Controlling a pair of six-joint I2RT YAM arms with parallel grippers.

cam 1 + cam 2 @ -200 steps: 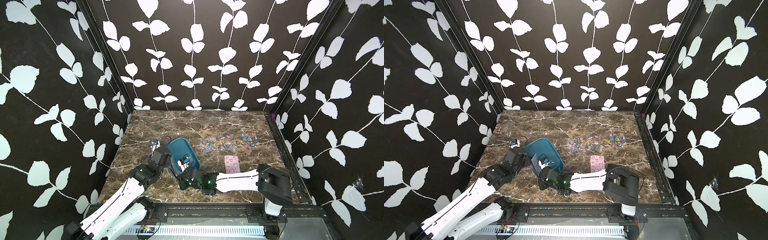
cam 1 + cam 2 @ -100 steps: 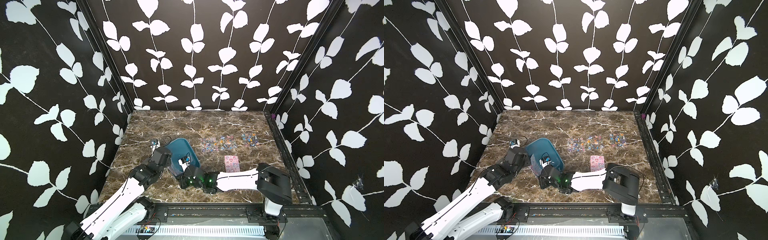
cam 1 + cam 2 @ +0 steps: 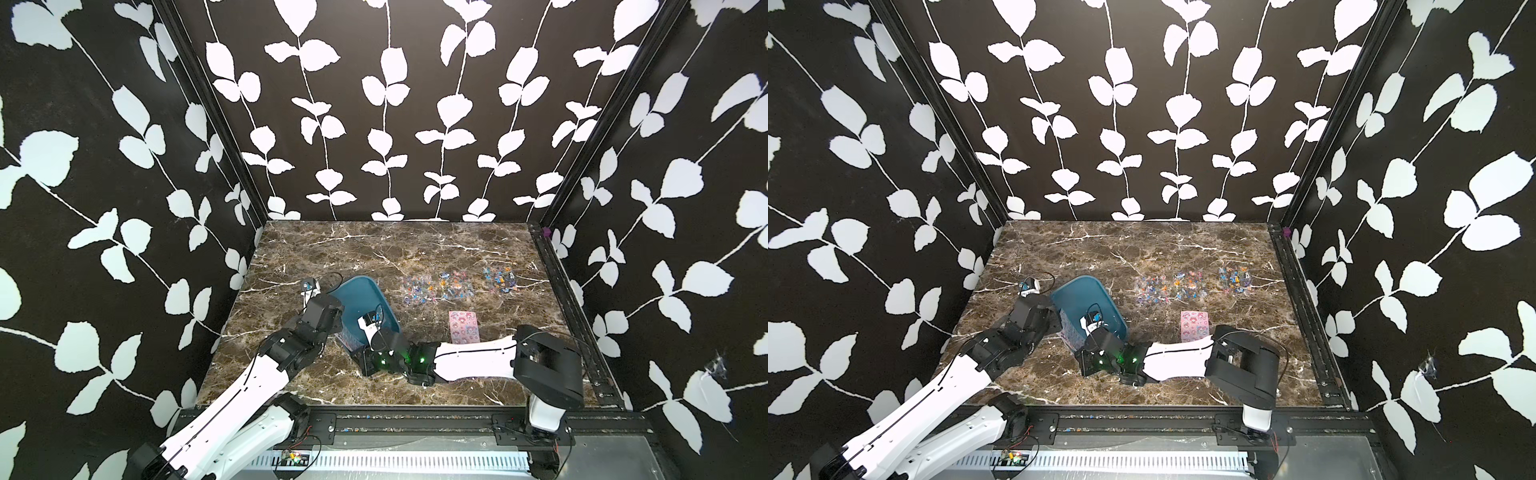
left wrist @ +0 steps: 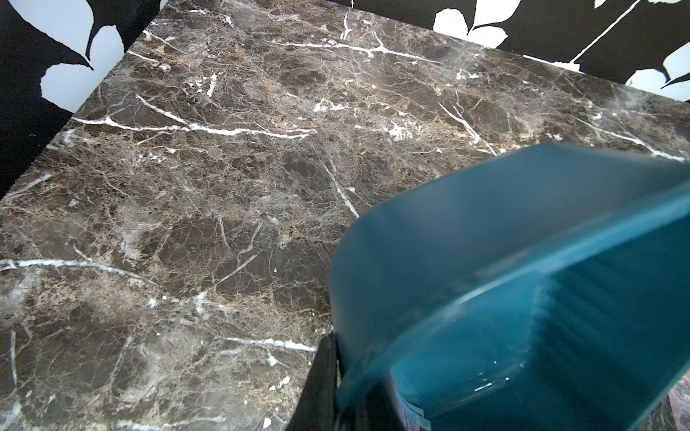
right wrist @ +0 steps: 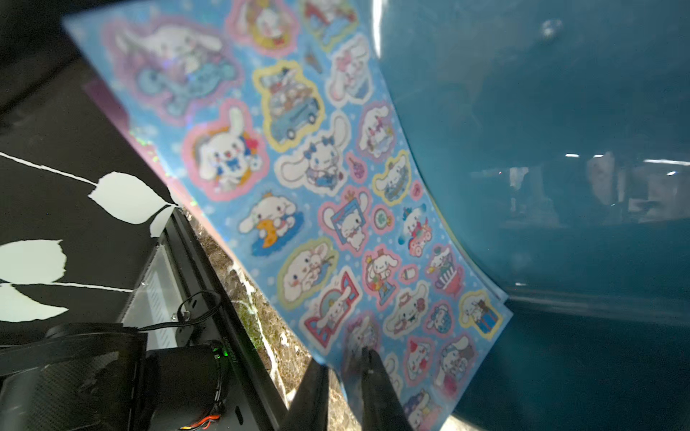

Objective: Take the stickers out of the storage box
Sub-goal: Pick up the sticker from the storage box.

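Observation:
The teal storage box (image 3: 361, 295) (image 3: 1084, 295) stands tilted on its near edge. My left gripper (image 4: 347, 392) is shut on its rim, one finger outside the wall (image 4: 485, 261) and one inside. A light-blue sticker sheet (image 5: 336, 186) leans out of the box over the near rim, with a pink sheet (image 5: 112, 100) behind it. My right gripper (image 5: 345, 358) straddles the blue sheet's lower edge, its jaws a narrow gap apart. On the table lie three clear sticker sheets (image 3: 419, 286) (image 3: 457, 284) (image 3: 498, 278) and one pink sheet (image 3: 462, 326).
The marble table (image 3: 374, 249) is walled in by black leaf-patterned panels. A black rail (image 3: 557, 291) runs along its right side. The right arm (image 3: 478, 359) lies low across the table's front. The left arm's wrist camera is left of the box.
The right gripper's jaws have parted slightly at the blue sheet's edge. The left gripper still holds the box tilted, and neither arm has moved much.

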